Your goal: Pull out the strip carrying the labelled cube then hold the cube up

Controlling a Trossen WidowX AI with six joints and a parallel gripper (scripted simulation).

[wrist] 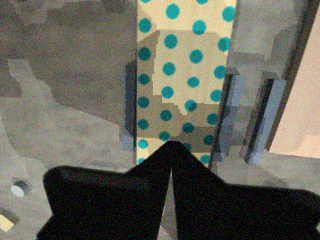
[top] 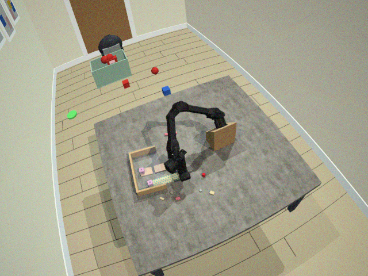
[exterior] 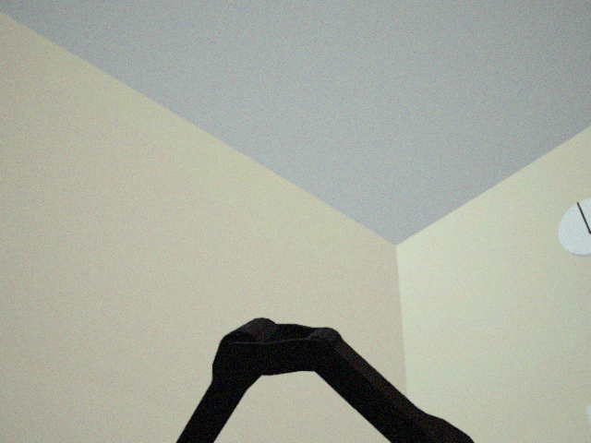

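A cream strip with teal dots point(top: 165, 179) point(wrist: 182, 67) lies in the wooden-walled tray point(top: 133, 173), with no break in the part that shows. A pink cube point(top: 150, 182) with a dark mark sits at its far left end. A pale pink strip shows as two pieces, one point(top: 146, 171) apart from the other point(top: 159, 168). A second pink cube point(top: 141, 170) with a mark sits at its left end. My gripper point(wrist: 172, 146) is shut and empty, its tips over the near end of the dotted strip. Whether they touch it I cannot tell. The arm hides the right ends of both strips in the top view.
Blue-grey rails point(wrist: 130, 107) point(wrist: 230, 117) flank the dotted strip; another point(wrist: 267, 120) stands by the pale pink one. A wooden box point(top: 222, 137) stands near the arm base. Small bits lie outside the tray, including a red one point(top: 203, 174) and a yellow one point(top: 211, 192).
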